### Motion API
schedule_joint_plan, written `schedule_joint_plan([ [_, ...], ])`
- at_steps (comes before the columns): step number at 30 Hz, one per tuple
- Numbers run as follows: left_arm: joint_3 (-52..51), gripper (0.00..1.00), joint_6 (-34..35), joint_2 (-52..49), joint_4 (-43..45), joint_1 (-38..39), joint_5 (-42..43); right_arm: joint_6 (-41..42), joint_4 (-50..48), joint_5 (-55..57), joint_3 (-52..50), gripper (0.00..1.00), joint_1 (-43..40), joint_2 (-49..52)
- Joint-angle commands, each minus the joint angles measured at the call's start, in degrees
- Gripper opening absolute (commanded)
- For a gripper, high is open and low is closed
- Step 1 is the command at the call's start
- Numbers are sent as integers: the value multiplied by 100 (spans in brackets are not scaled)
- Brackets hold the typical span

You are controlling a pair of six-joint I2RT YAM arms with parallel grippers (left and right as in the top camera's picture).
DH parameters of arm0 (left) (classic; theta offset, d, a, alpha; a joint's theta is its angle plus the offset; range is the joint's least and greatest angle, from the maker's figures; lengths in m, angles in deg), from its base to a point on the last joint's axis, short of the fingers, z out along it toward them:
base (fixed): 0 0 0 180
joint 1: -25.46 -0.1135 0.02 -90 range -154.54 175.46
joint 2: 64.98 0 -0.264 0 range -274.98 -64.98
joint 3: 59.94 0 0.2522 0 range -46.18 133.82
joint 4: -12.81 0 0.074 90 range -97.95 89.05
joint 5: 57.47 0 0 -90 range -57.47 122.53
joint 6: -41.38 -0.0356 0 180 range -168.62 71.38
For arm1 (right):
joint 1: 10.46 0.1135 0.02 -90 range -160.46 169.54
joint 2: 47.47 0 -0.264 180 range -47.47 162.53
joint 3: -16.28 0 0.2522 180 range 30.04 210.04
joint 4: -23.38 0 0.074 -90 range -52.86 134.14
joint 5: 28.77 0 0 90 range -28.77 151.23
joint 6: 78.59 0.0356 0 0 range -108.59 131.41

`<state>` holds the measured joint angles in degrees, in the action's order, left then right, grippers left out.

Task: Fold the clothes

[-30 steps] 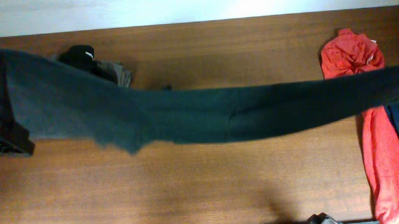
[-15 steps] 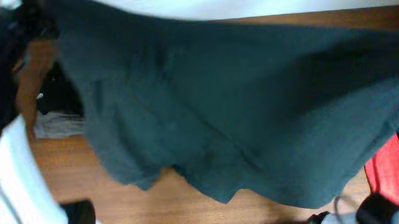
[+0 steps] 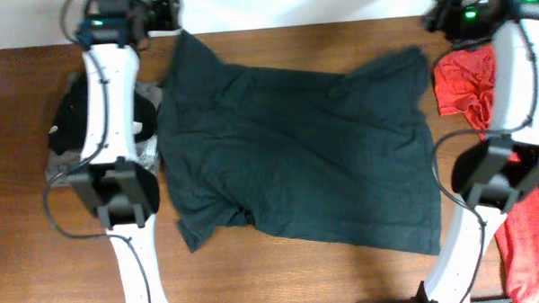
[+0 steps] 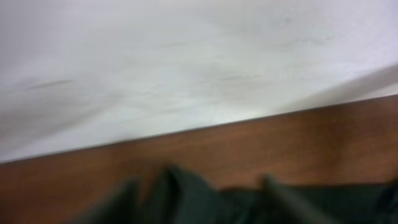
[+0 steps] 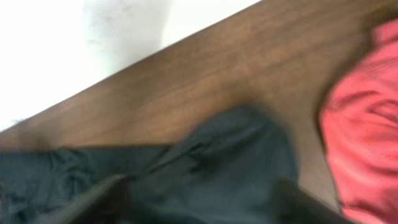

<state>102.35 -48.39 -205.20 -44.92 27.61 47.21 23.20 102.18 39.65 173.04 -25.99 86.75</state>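
The clothes in play are a dark greenish-black T-shirt lying spread out flat on the brown table, with one sleeve sticking out at the lower left. My left gripper hovers at the shirt's far left corner, and the right gripper is just past its far right corner. The blurred left wrist view shows a rumpled shirt edge between spread fingers. In the right wrist view the shirt corner lies on the wood under fingers that stand wide apart. Neither gripper holds the cloth.
A red garment lies bunched at the far right and also appears in the right wrist view. More red cloth runs down the right edge. A pile of black and grey clothes sits at the left. A white wall backs the table.
The shirt was held stretched in the air, then swung forward. It now lies flat on the table, and both grippers have let go and stand at the far edge.
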Motion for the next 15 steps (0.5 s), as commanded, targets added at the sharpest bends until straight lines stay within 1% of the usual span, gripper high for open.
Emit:
schedule_joint_plan([
  [1, 111, 99, 61, 35, 363, 42, 98, -74, -129, 275, 114, 92, -129, -251],
  [2, 201, 99, 61, 87, 321, 17, 101, -109, -70, 280, 138, 93, -166, -308],
  [4, 566, 99, 61, 286, -85, -66, 98, -203, 376, 280, 240, 93, -369, -608],
  [6, 942, 99, 52, 588, -831, -153, 101, -409, 1034, 280, 326, 93, -643, -1021],
  [8, 1130, 99, 11, 887, -1469, -186, 63, -531, 1427, 278, 328, 93, -833, -1419],
  [11, 1220, 99, -319, 1556, -2428, -197, -4, -562, 1956, 275, 328, 93, -1154, -2223],
  [12, 1220, 98, -337, 1775, -2708, -197, -133, -562, 2118, 278, 328, 93, -1263, -2533],
  [13, 1220, 94, -330, 2039, -3102, -197, -376, -560, 2227, 280, 328, 93, -1318, -2756],
  [15, 1220, 94, -240, 2347, -3735, -195, -623, -555, 2487, 278, 328, 98, -1381, -3213],
])
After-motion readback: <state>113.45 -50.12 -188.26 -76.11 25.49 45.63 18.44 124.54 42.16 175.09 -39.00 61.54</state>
